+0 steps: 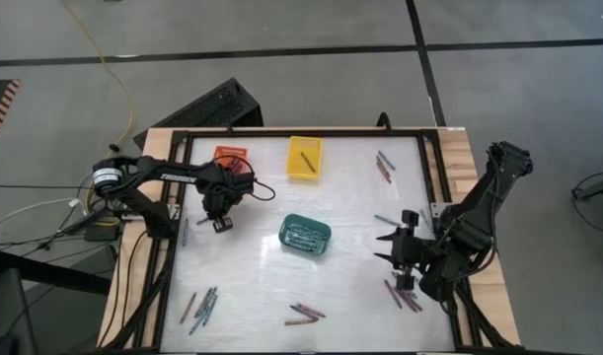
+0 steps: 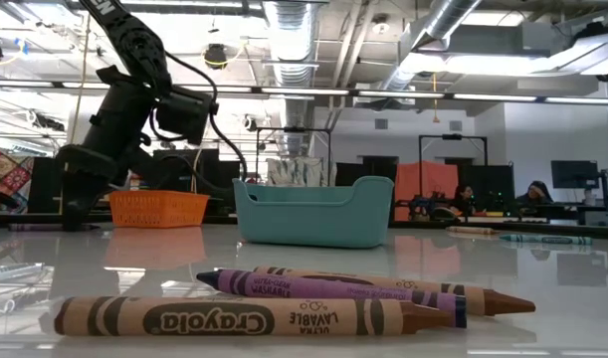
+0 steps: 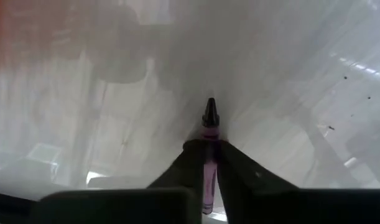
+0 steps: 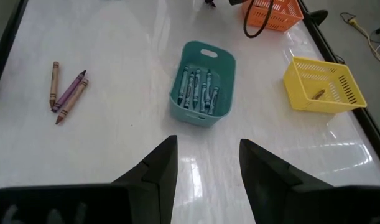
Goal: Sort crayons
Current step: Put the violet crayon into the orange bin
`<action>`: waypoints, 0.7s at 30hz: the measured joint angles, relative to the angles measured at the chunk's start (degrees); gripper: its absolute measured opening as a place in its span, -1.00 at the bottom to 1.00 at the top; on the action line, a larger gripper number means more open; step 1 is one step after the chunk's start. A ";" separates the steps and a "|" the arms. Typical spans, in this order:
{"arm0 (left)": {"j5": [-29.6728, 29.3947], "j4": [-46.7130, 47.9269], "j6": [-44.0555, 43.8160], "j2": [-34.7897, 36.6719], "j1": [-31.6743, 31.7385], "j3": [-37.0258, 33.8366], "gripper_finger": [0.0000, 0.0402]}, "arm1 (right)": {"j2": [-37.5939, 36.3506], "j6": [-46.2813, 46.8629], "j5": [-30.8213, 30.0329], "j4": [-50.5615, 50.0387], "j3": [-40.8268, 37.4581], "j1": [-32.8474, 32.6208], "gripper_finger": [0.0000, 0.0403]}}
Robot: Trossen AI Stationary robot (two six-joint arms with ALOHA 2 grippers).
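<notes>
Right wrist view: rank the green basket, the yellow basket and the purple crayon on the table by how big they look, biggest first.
1. Green basket, about level with
2. Yellow basket; too close to split, and they lie at different spots from the camera.
3. Purple crayon, by far the smallest, lying between two brown crayons.

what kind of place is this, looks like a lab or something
Probably a robotics lab or workshop. Bare ducts and pipes run across the ceiling, people sit at monitors in the background, and cables trail over the concrete floor beside the white table.
</notes>
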State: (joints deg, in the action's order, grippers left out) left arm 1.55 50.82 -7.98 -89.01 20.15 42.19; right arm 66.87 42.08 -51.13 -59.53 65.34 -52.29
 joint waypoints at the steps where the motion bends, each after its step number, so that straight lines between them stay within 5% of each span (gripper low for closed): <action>1: 0.01 -0.22 -0.16 0.00 -0.20 0.00 -0.94 | 0.00 -0.08 -0.02 0.00 0.00 0.00 -0.17; 10: -0.21 -1.38 -1.82 -0.13 -2.50 3.44 -0.99 | 0.00 -0.08 -0.02 0.07 0.00 0.00 -0.17; 17: -0.79 -0.54 -2.17 2.17 -5.85 12.24 -1.00 | 0.00 -0.08 -0.04 1.05 0.00 0.00 -0.17; 21: -5.81 1.36 -2.17 3.68 -6.39 18.48 -1.00 | -0.01 -0.13 -0.04 1.33 0.00 0.00 -0.17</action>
State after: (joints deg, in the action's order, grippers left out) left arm -4.26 52.18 -10.15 -85.34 13.76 60.68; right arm 66.86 41.95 -51.18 -58.19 65.34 -52.29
